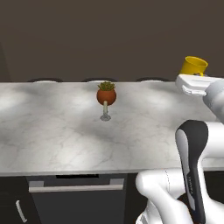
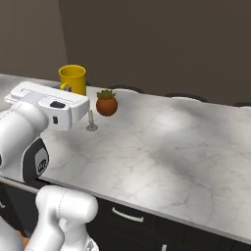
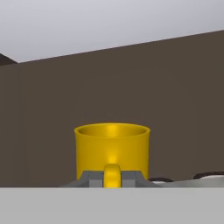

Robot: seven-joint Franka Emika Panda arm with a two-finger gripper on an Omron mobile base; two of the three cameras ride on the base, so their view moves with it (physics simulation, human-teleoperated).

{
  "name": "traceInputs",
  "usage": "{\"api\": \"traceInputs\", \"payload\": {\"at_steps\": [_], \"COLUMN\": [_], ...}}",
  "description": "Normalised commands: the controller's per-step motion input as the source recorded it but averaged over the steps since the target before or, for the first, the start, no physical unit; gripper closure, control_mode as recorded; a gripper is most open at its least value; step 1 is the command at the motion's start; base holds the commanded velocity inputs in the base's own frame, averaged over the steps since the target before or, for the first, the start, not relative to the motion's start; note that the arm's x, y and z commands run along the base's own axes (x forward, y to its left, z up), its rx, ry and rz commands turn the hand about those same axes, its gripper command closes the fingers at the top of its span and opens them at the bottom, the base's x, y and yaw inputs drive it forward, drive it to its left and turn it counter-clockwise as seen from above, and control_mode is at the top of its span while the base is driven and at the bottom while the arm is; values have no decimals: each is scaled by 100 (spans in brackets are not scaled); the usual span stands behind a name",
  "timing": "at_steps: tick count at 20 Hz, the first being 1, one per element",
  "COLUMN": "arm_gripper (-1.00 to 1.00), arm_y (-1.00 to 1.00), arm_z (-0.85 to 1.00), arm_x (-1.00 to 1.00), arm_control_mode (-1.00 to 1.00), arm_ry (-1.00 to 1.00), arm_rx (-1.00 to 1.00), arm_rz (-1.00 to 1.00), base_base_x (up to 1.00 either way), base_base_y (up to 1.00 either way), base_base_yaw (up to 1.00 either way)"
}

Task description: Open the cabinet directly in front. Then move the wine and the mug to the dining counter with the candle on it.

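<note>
The yellow mug (image 1: pixel 194 65) (image 2: pixel 72 78) (image 3: pixel 112 151) hangs upright in the air above the near right part of the dining counter (image 1: pixel 52 131) (image 2: pixel 171 147). My gripper (image 3: pixel 112 177) (image 1: pixel 194 77) (image 2: pixel 69 90) is shut on the mug's side handle, with a dark finger on either side of it in the hand view. The candle (image 1: pixel 106 96) (image 2: pixel 106 104), a thin pale stem near a red-brown ball with a green tuft, stands on the marbled top left of the mug. The wine and the cabinet are out of view.
A dark dishwasher front (image 1: pixel 74 201) and base cabinets with short handles (image 2: pixel 127 215) sit under the counter's near edge. Dark rounded chair backs (image 1: pixel 43 80) show along the far edge. A brown wall stands behind.
</note>
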Motion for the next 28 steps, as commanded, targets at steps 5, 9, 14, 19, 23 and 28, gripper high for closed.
{"api": "traceInputs", "payload": {"at_steps": [5, 9, 14, 19, 23, 28], "arm_gripper": [100, 100, 100, 100, 100, 100], "arm_y": [-1, -6, -13, -9, 1, 4], "arm_z": [-9, -32, -60, -66, -24, -24], "arm_x": [0, 0, 0, 0, 0, 45], "arm_control_mode": [-100, -100, -100, -100, -100, -100], "arm_ry": [11, 35, 36, 29, 18, -1], "arm_rx": [0, 0, 0, -2, -4, -8], "arm_rz": [3, 14, 23, 26, 15, 2], "base_base_x": [6, 0, 0, 0, 0, 0], "base_base_y": [0, 0, 0, 0, 0, 0], "base_base_yaw": [1, 0, 0, 0, 0, 0]}}
